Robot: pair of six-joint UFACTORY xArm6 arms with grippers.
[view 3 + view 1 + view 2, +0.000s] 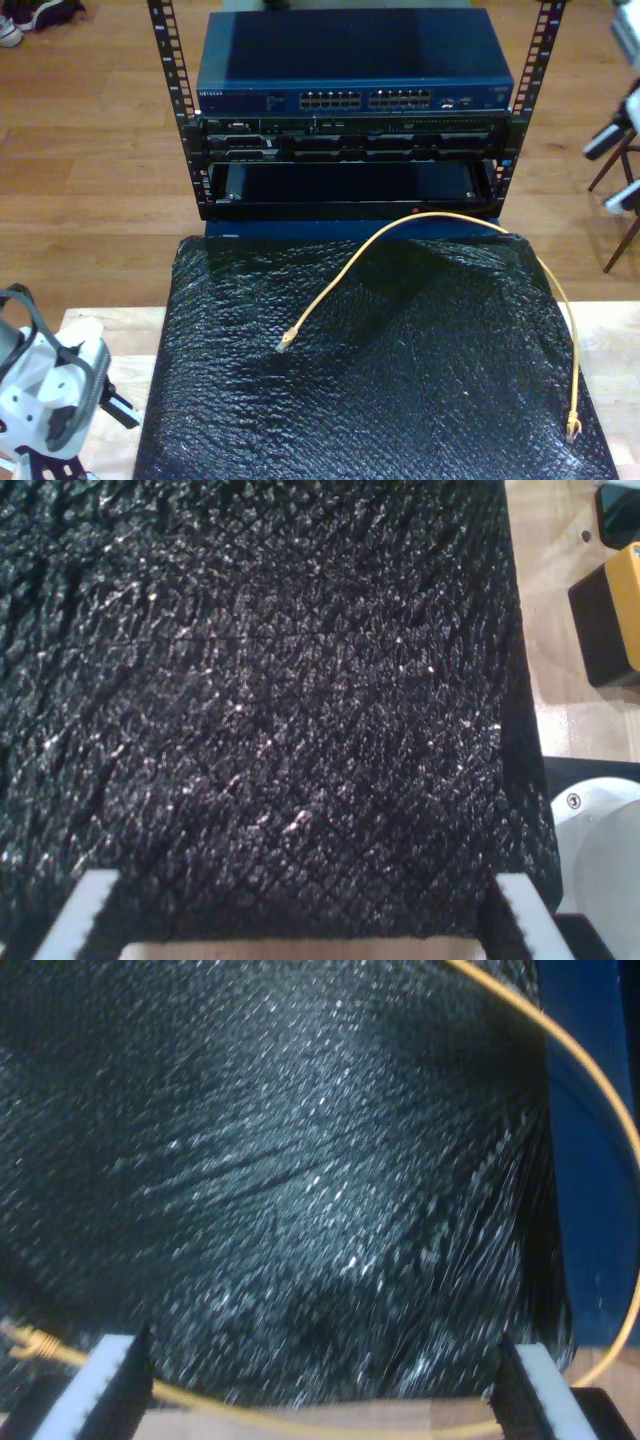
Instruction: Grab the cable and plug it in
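Two white ribbed fingertips [92, 908] frame the first wrist view, and my first gripper [310, 920] stands spread wide with nothing between its jaws; below it lies the black mat [260, 700], crinkled and glinting; beyond the mat's edge there is pale wood, a yellow-and-black box [612, 620] and a round white base [600, 825].

In the second wrist view my second gripper [322, 1400] is likewise wide apart, holding nothing; the black mat [280, 1180] lies beneath it; the cable [590, 1070], thin and yellow, curves over the mat's edge and a dark blue surface [590, 1180], then loops round along the wooden strip close under the gap between the fingertips [100, 1385]; neither finger touches it; its plug [25, 1340] lies on the mat just beside one finger.

In the exterior view the black mat [380, 380] fills the lower middle of the frame; the cable [400, 232] lies loose on it, one plug [286, 340] left of centre; from there it arcs up to the mat's far edge, then runs down the right side to the other plug [573, 428] near the lower right corner; neither end is plugged in; behind the mat, at the upper middle, stands a black rack [172, 110] holding a blue switch [355, 60] with rows of ports; an arm [45, 395], white and grey, sits in the lower left corner, and I cannot tell which arm it is.
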